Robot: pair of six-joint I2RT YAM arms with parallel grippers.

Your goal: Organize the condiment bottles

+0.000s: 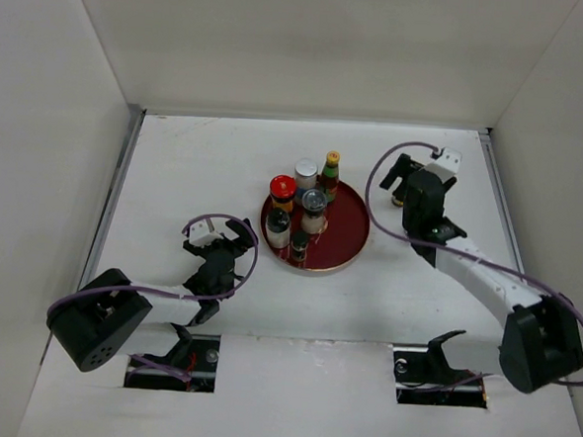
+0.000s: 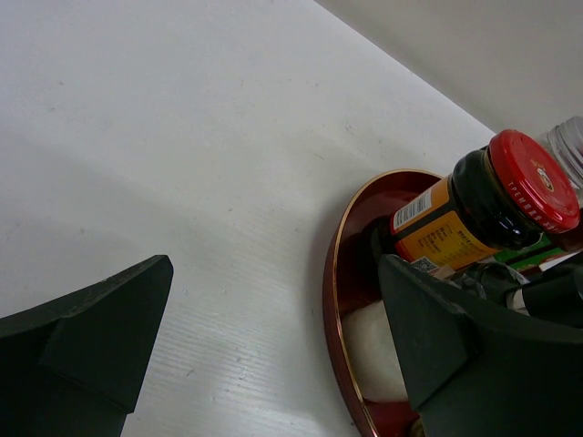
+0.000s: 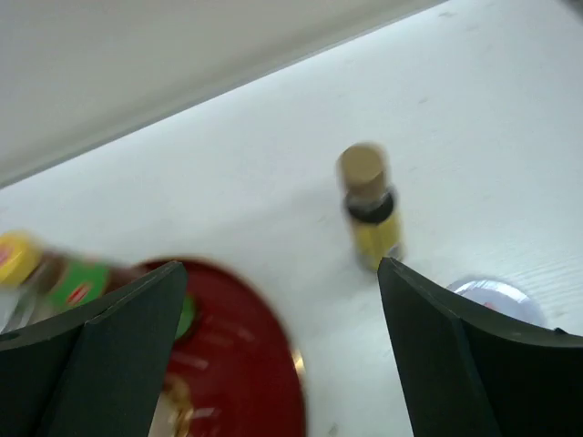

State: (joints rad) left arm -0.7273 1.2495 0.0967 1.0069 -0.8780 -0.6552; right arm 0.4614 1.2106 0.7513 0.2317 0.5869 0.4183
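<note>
Matte white table [image 1: 176,172], glossy round red tray [image 1: 349,222] of glass bottles [image 1: 314,208]; left hand [image 2: 273,269], right hand [image 3: 281,273] agape, empty.

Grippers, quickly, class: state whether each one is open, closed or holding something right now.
Left gripper: open, holding nothing.
Right gripper: open, holding nothing; a small yellow bottle stands ahead of it, untouched.

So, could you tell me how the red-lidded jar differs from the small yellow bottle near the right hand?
The red-lidded jar stands on the red tray; the yellow bottle stands on the bare table, off the tray. The jar has a red lid and orange label; the bottle has a tan cap. Both are upright.
</note>
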